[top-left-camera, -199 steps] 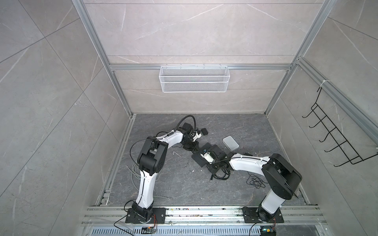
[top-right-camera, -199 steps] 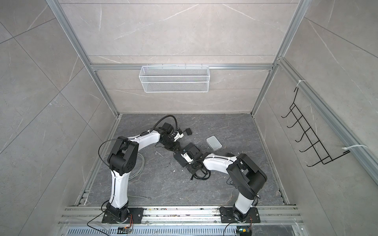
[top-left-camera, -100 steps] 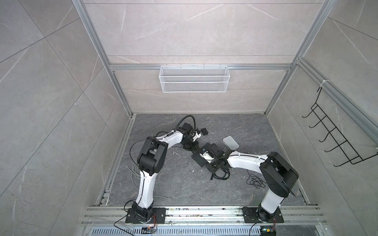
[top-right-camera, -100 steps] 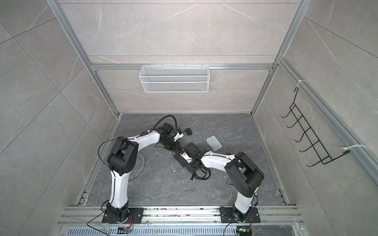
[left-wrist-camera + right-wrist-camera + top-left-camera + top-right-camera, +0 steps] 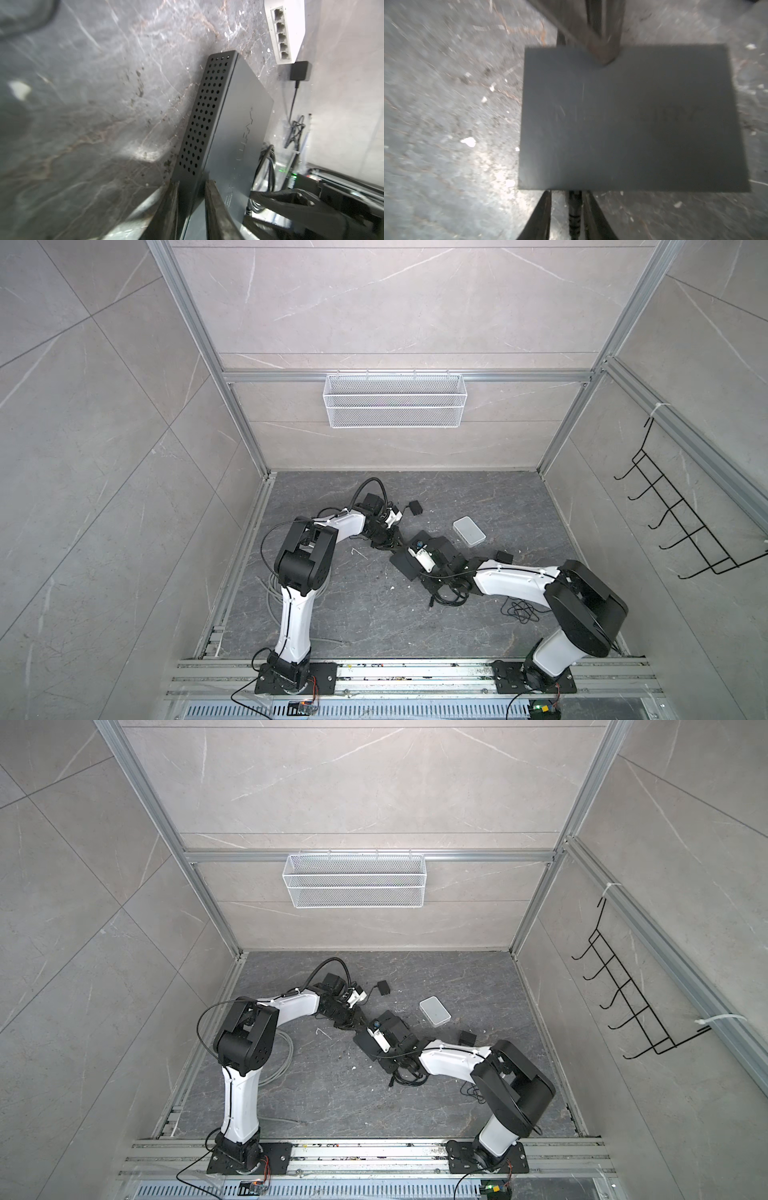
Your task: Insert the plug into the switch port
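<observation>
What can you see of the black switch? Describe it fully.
The switch is a flat, matte dark-grey rectangular box, metal-looking, lying flat on the stone-look floor. One narrow side carries rows of round vent holes; faint lettering marks its top. The left claw straddles one edge, and a black plug sits at the opposite edge between the open fingers of the right claw.

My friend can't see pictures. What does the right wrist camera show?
A black plug sits at the edge of a dark grey switch, inside the open right gripper. A finger of the other arm reaches the switch's far edge. The floor is speckled grey.
</observation>
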{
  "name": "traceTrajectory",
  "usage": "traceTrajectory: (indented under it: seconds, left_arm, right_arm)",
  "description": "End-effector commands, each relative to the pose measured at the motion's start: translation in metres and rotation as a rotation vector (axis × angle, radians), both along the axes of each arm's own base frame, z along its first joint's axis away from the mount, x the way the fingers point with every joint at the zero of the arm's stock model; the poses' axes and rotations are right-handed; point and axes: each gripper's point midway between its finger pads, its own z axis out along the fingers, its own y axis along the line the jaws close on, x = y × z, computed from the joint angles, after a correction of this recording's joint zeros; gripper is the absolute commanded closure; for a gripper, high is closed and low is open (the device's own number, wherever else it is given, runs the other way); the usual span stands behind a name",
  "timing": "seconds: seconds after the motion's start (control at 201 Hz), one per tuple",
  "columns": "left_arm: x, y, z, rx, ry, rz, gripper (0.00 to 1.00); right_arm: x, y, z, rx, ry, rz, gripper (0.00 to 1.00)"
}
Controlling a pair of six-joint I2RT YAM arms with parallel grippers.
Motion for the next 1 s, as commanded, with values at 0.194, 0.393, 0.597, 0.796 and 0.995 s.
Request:
traceTrajectory:
  seconds: [0.194,0.393,0.597,0.796,0.995]
  left_arm:
    - [-0.026,0.020,-0.025,0.117,0.203,0.031,0.73]
    - [-0.022,0.018,-0.021,0.110,0.191,0.038,0.73]
    - [-0.020,0.017,-0.015,0.095,0.170,0.043,0.70]
    - [0.004,0.004,0.018,0.027,0.065,0.061,0.63]
    - [0.032,0.001,0.053,0.025,-0.076,0.090,0.61]
  right_arm:
    - [-0.013,-0.021,0.041,0.026,-0.040,-0.038,0.59]
    - [-0.015,-0.035,0.027,-0.022,0.081,-0.088,0.57]
    - [0.001,-0.040,0.031,-0.092,0.178,-0.195,0.55]
    - [0.025,-0.041,0.038,0.138,0.276,-0.422,0.44]
    - [0.033,-0.039,0.016,0.250,0.337,-0.591,0.42]
